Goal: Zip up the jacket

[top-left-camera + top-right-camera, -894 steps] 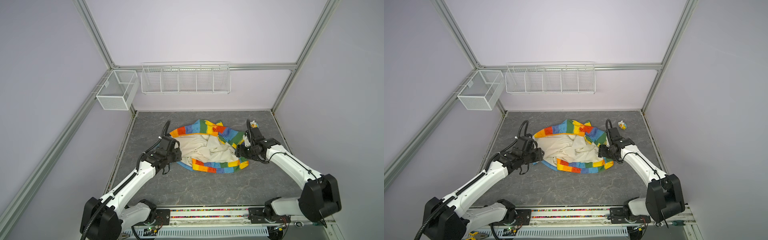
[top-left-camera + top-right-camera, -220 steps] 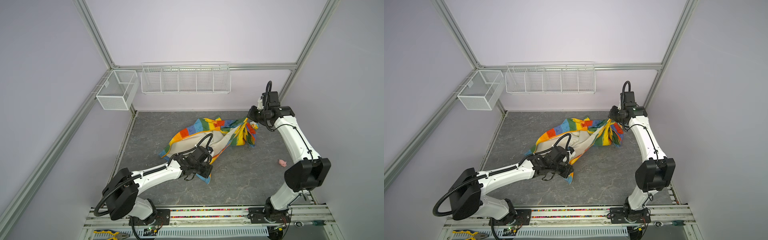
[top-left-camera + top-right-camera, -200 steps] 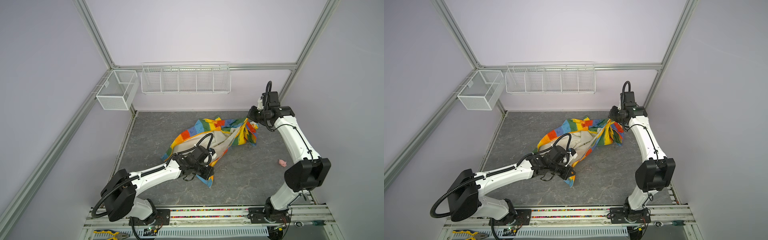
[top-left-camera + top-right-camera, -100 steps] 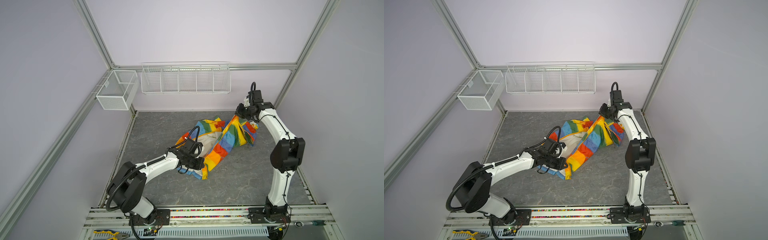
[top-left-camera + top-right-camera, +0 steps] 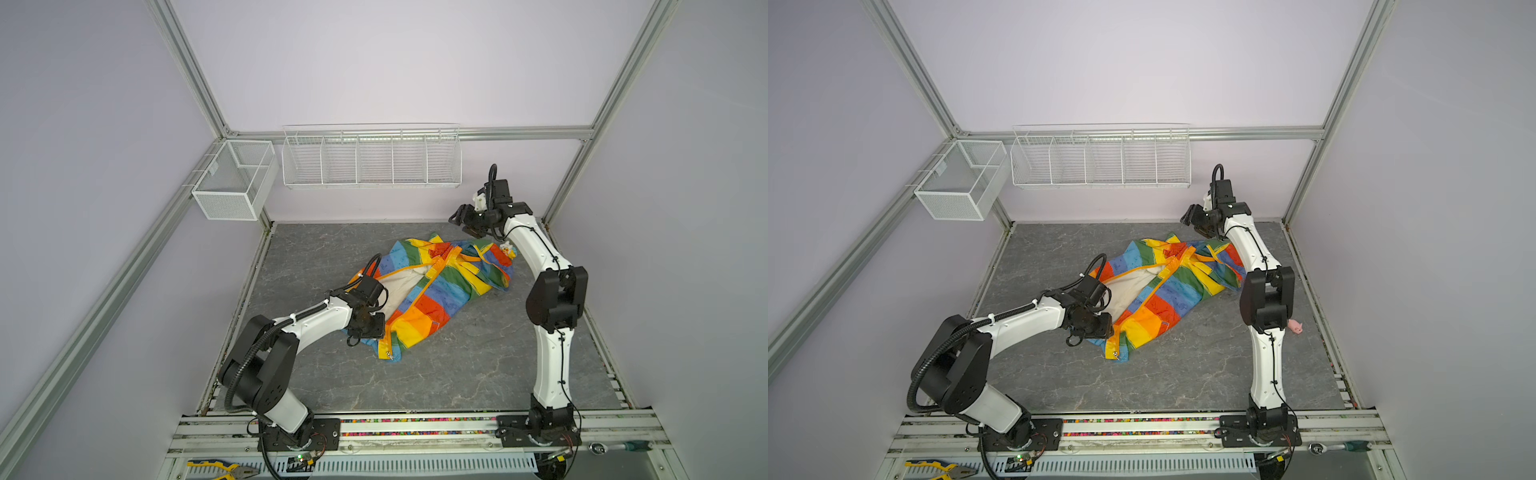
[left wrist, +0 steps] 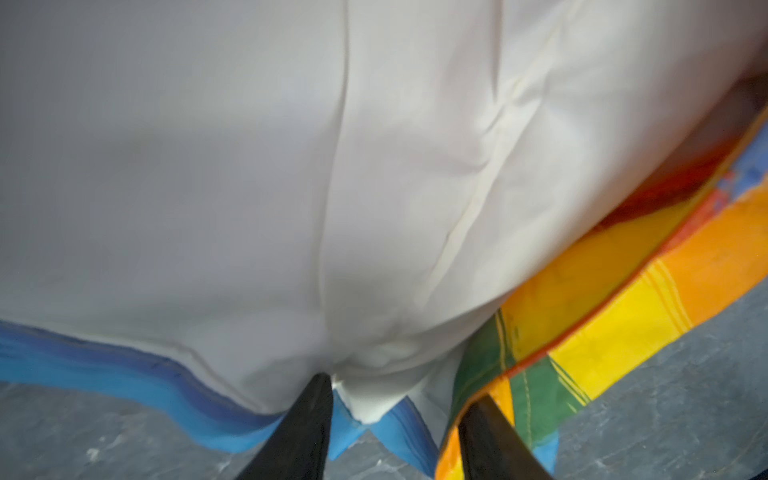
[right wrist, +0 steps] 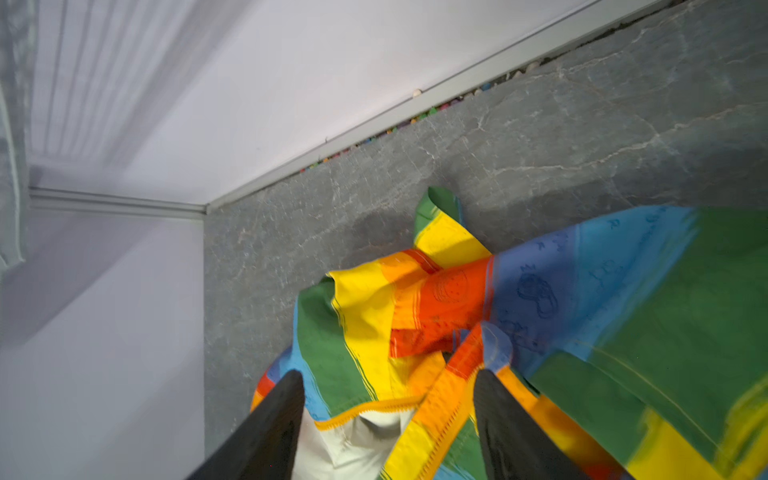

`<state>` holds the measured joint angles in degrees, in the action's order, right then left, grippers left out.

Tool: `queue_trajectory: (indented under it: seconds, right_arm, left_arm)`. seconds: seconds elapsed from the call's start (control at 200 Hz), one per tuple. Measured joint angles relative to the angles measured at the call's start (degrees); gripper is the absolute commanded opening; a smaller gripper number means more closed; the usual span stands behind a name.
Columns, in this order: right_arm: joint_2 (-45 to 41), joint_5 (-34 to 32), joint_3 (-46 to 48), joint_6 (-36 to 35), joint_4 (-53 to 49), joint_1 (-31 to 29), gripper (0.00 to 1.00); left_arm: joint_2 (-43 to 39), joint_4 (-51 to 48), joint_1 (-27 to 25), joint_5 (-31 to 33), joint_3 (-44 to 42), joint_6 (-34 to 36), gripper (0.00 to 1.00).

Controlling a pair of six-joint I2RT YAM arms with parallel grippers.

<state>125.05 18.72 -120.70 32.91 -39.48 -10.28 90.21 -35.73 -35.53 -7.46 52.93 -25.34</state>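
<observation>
In both top views the jacket lies slack on the counter. It is below the raised right gripper and reaches to the left gripper at its hem. A second ago both pinched it taut; now both have let go. The front still gapes on cream lining, so zipping looks unstarted.

Left wrist: the left gripper is half open, with loose hem between its jaws.

Right wrist: the right gripper is wide and empty. Just beneath it the toothed zipper edge shows clearly.

A pink toy, much nearer the base than that gripper, shows in a top view only.
</observation>
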Motion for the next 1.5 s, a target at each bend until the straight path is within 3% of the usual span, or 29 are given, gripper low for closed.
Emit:
queue_trajectory:
  seconds: [0.2,0.34,0.505,0.76,0.96,1.14,1.255,1.33,1.5]
  right_arm:
    - [-14.64,-2.84,15.39,-3.3,-0.15,0.0,0.74]
    - [-26.71,-5.88,28.74,-4.39,0.52,-0.17,0.73]
    - [-36.26,-8.26,46.93,-3.78,3.1,-1.4,0.73]
    - [-37.29,-10.01,62.77,-0.96,7.45,-5.84,0.74]
    - [-35.76,-10.21,64.52,2.1,13.57,-6.14,0.73]
    - [-30.75,-11.04,64.37,3.76,17.35,-6.38,0.68]
    - [-27.76,-11.63,64.0,4.42,18.03,-6.38,0.61]
    - [-26.49,-11.98,63.6,4.9,18.38,-6.38,0.53]
    - [-25.35,-13.16,61.7,5.33,18.32,-6.32,0.21]
  left_arm:
    - [-5.51,-2.05,-0.98,-0.13,0.0,-0.79,0.55]
    - [-7.76,-2.01,-4.83,-0.61,-1.42,-2.99,0.56]
    - [-9.49,-0.85,-9.92,-2.01,-9.03,-8.72,0.57]
    - [-17.81,3.02,-13.94,-3.3,-18.49,-19.41,0.62]
    - [-18.23,9.35,-13.94,-2.67,-18.64,-23.08,0.62]
    - [-13.16,13.11,-13.81,-0.74,-16.7,-23.96,0.6]
    - [-10.08,14.51,-13.6,0.44,-15.61,-24.04,0.53]
    - [-9.46,14.78,-13.49,1.44,-15.02,-23.69,0.39]
    - [-10.71,13.35,-12.39,3.69,-14.19,-23.37,0.14]
